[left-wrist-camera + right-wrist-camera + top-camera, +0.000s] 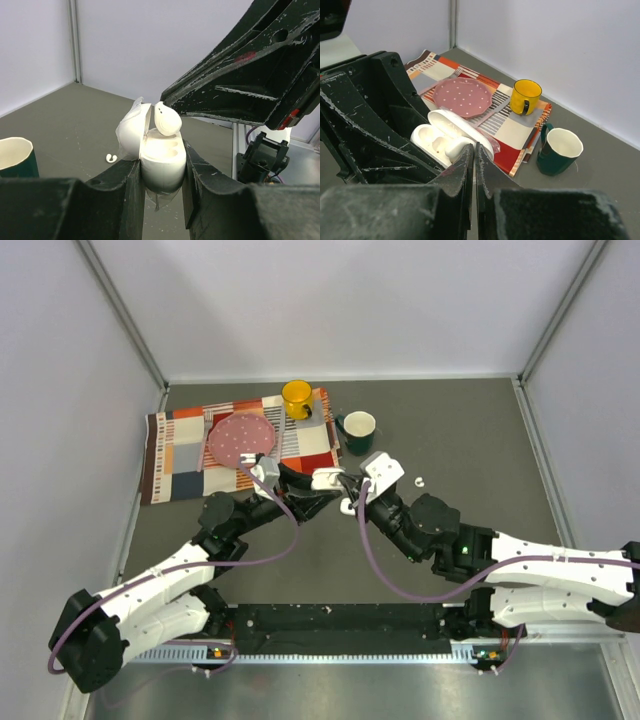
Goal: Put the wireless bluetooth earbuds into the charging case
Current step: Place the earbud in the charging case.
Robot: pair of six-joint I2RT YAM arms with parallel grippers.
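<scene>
My left gripper [162, 169] is shut on the white charging case [160, 160] and holds it upright above the table, its lid [131, 132] hinged open to the left. My right gripper [475, 150] is shut on a white earbud [456, 147], which sits at the rim of the case's open wells [427, 137]. In the left wrist view this earbud [167, 119] rests just over the case's far socket. A second earbud [418, 481] lies loose on the table right of the grippers, and it also shows in the left wrist view [111, 158]. From above, both grippers meet at the case [327, 478].
A dark green mug [358, 430] with a white inside stands just behind the grippers. A patterned cloth [180, 455] at the back left carries a pink dotted plate [240, 438] and a yellow mug [297, 398]. Grey walls enclose the table.
</scene>
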